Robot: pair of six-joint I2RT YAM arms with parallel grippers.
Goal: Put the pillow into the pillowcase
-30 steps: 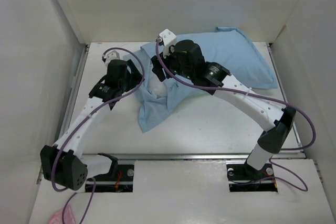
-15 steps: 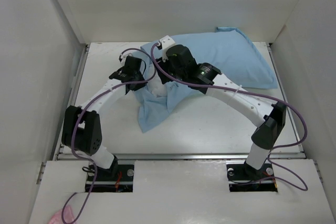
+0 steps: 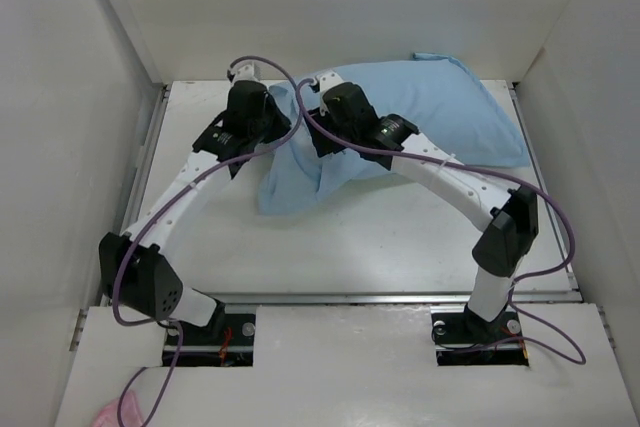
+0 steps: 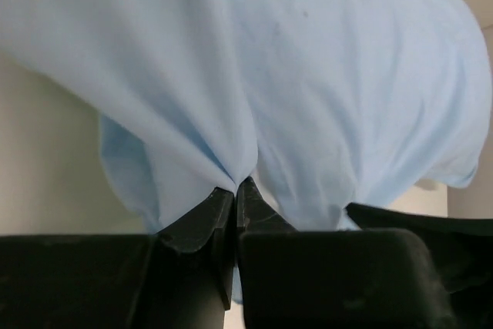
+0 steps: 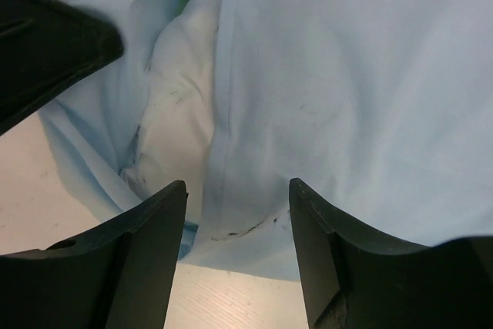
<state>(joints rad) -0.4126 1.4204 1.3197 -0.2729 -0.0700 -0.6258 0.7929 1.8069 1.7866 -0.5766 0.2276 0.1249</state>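
Note:
The light blue pillowcase (image 3: 450, 107) lies bulging across the back of the table, its loose mouth end bunched toward the middle. My left gripper (image 4: 235, 184) is shut on a pinch of pillowcase (image 4: 347, 98) fabric, which drapes up from its tips. In the top view the left gripper (image 3: 272, 135) sits at the mouth's left side. My right gripper (image 5: 237, 184) stands open just over the pillowcase (image 5: 347, 75), nothing between its fingers. The white pillow (image 5: 181, 90) shows inside the mouth, smudged with dark marks. From above the right gripper (image 3: 325, 142) hovers at the mouth.
White walls (image 3: 70, 97) close in the table on the left, back and right. A metal rail (image 3: 340, 297) runs along the table's front edge by the arm bases. A pink object (image 3: 115, 413) lies at the bottom left, off the table.
My left gripper has shut on the pillowcase's mouth fabric and moved toward the back, pulling the loose flap up and back. The right gripper has moved lower and stays open.

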